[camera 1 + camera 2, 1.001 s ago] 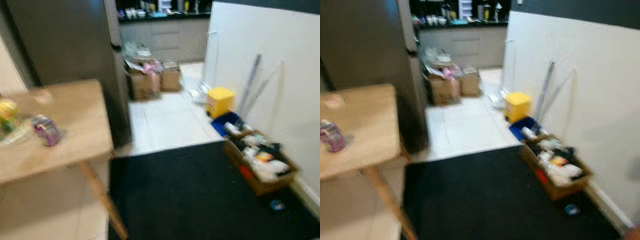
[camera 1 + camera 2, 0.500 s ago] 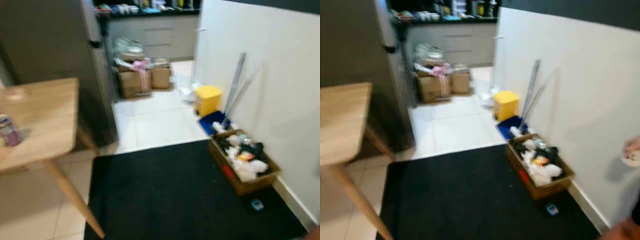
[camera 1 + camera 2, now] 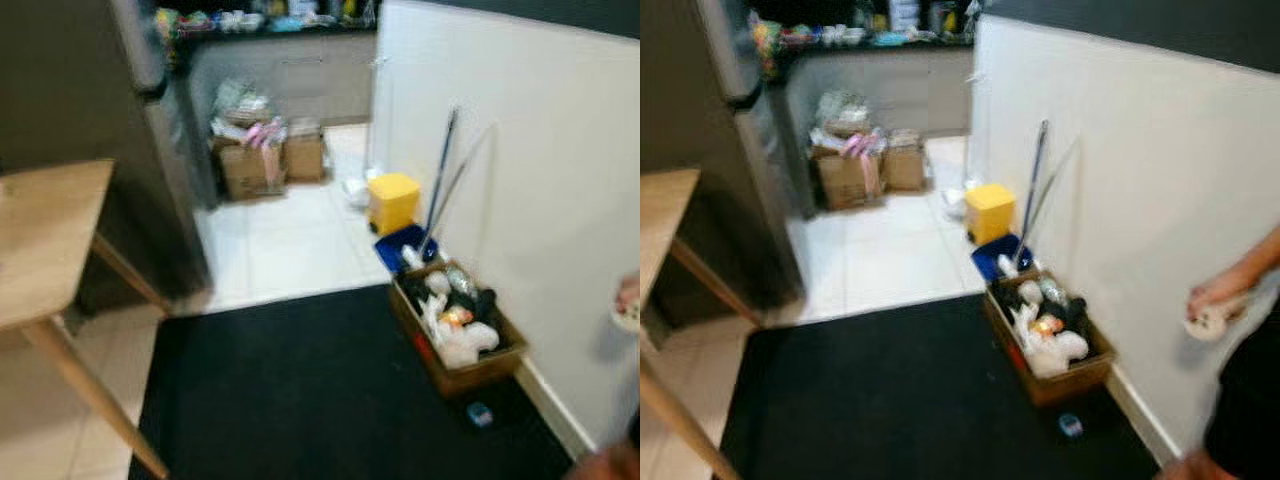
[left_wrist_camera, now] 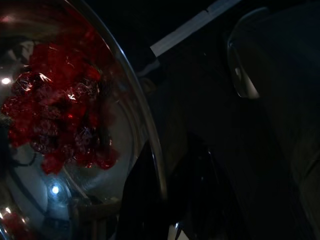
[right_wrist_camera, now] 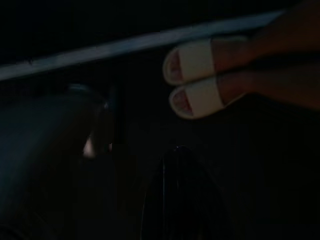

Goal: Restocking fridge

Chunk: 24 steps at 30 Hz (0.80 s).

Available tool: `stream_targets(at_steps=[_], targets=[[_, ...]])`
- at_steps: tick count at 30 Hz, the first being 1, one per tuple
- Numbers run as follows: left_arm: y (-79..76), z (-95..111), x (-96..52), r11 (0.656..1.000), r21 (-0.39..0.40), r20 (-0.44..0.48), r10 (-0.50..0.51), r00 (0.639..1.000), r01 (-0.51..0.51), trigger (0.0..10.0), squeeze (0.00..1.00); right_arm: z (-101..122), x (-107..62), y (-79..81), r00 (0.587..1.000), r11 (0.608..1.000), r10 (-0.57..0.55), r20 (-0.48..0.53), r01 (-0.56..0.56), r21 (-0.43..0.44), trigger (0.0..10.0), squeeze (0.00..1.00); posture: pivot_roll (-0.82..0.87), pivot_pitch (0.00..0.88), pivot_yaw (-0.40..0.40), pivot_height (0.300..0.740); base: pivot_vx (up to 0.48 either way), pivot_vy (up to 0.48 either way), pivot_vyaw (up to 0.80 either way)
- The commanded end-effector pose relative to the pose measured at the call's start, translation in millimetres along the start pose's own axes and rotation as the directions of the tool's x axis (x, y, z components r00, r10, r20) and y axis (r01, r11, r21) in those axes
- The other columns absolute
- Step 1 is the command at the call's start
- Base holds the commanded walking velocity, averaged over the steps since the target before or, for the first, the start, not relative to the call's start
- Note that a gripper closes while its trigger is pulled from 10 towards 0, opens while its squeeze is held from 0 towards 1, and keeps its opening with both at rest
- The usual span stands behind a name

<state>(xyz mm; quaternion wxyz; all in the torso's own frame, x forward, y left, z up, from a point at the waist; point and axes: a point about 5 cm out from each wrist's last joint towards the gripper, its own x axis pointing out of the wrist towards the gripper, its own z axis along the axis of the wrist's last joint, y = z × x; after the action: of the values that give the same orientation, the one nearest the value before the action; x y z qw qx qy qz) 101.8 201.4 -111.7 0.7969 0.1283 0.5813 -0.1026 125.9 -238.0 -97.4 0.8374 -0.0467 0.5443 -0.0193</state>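
Tall dark grey fridge stands at left of the head views, door shut, w/ a silvery rounded vertical handle along its right edge; its base meets pale floor tiles; blurred. Shiny round metal bowl of red berries, inside glossy w/ light glints, sits close to the left wrist cam; its curved rim lies against the black fingers; view v. dark.
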Motion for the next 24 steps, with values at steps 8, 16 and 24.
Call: stream_targets(at_steps=[8,16,24], targets=[[-18.7,8.3,2.3,0.998,0.011,0.042,-0.068,0.997,0.068,10.0,0.0,1.8,1.0,5.4,1.0,1.0,0.015,0.004,-0.015,-0.005,10.0,0.0,-0.06,0.0,0.016,0.74,0.0,0.0,0.0],[-19.3,7.5,2.2,0.997,0.022,0.042,-0.079,0.996,0.078,10.0,0.0,1.4,1.0,6.0,1.0,1.0,0.016,0.003,-0.016,-0.004,10.0,0.0,-0.06,0.001,0.019,0.74,0.267,0.0,0.0],[-19.4,6.8,2.1,0.996,0.023,0.039,-0.086,0.995,0.086,10.0,0.0,1.3,1.1,6.9,1.0,1.0,0.019,0.004,-0.019,-0.002,10.0,0.0,-0.06,0.001,0.02,0.74,0.413,0.0,0.0]])
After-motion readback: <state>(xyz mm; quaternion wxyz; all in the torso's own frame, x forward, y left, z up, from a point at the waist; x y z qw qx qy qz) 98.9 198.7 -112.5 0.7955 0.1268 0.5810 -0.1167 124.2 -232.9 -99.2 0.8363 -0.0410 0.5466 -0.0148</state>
